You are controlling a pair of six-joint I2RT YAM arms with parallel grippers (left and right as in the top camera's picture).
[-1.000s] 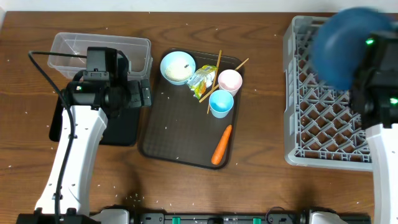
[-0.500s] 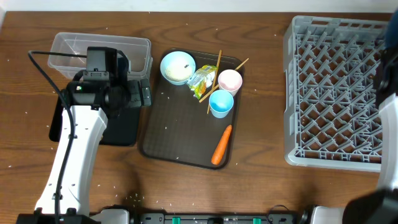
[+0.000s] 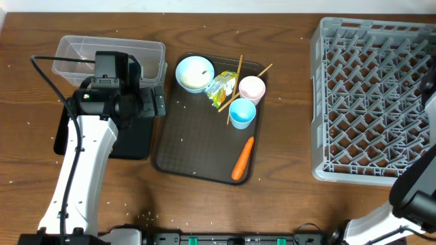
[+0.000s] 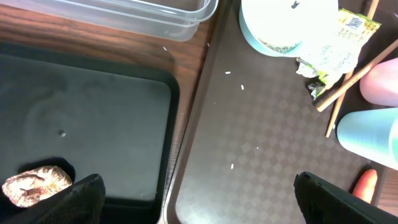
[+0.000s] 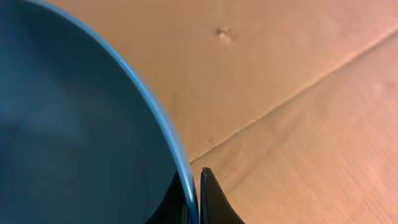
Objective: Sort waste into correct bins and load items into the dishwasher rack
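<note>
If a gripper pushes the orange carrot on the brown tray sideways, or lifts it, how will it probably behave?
The carrot looks round and tapered, so it would probably roll in a curve when pushed sideways. It seems stiff, so it should lift without bending.

top-down overhead, two close-up wrist views

Left arm point(image 3: 78, 170): long white links, black joint housings, boxy black wrist block point(image 3: 112, 85) with small green light point(image 3: 86, 96). Thin black cable point(image 3: 49, 79) loops alongside. Left fingertips point(image 4: 78, 200) black, blunt. Right arm point(image 3: 415, 197): dark joint, white link. Right fingertip point(image 5: 211, 199) black, pointed.
</note>
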